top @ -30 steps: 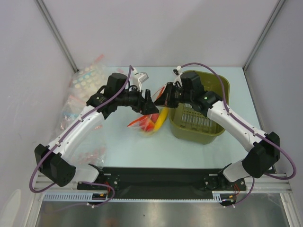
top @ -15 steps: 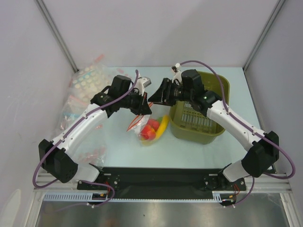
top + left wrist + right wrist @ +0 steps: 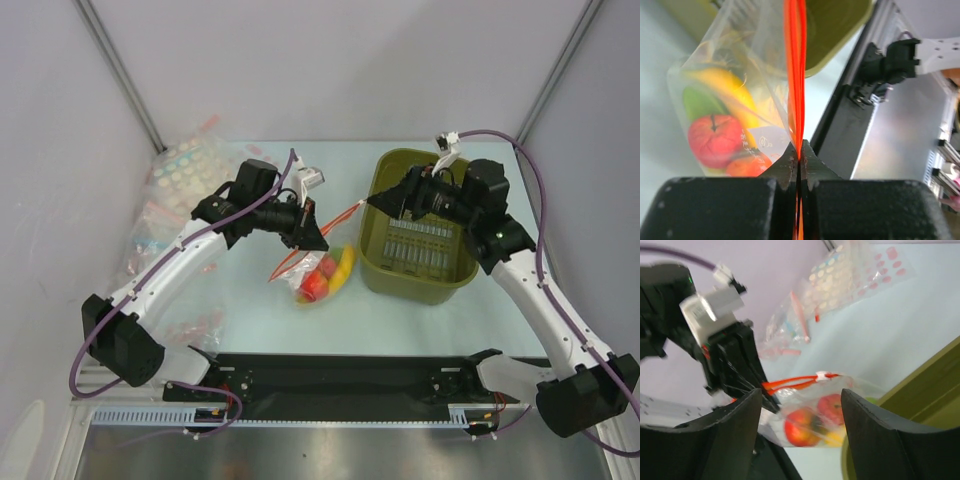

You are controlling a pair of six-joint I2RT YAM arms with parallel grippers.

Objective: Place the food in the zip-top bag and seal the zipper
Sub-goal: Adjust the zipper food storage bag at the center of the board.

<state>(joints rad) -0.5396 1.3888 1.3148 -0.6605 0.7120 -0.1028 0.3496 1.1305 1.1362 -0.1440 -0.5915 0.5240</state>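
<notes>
Two grippers: the left gripper [image 3: 799, 155] is pressed together on the thin orange-red zipper strip [image 3: 795, 60]. The right gripper [image 3: 801, 397] is spread and holds nothing.
Bag: the small clear floppy zip-top bag [image 3: 318, 278] hangs below the left pinch, between the arms. It sags toward the pale desk [image 3: 240, 295]; contact cannot be told.
Food: the yellow toy banana [image 3: 727, 87], the red round fruits [image 3: 710, 140] and the small green piece [image 3: 697, 102] all lie inside the bag.
Long axis: the zipper runs straight out from the left gripper, slanting toward the olive-green plastic basket [image 3: 420, 282].
Far end: a small white slider tab [image 3: 824, 375] sits at the end facing the right gripper.
Right gripper's place: over the basket's left rim, apart from the bag.
Nearer arm: the right arm is closer to the free end.
Judgement: filling looks done. Any closing stroke would travel along this axis while the left pinch anchors the strip.
</notes>
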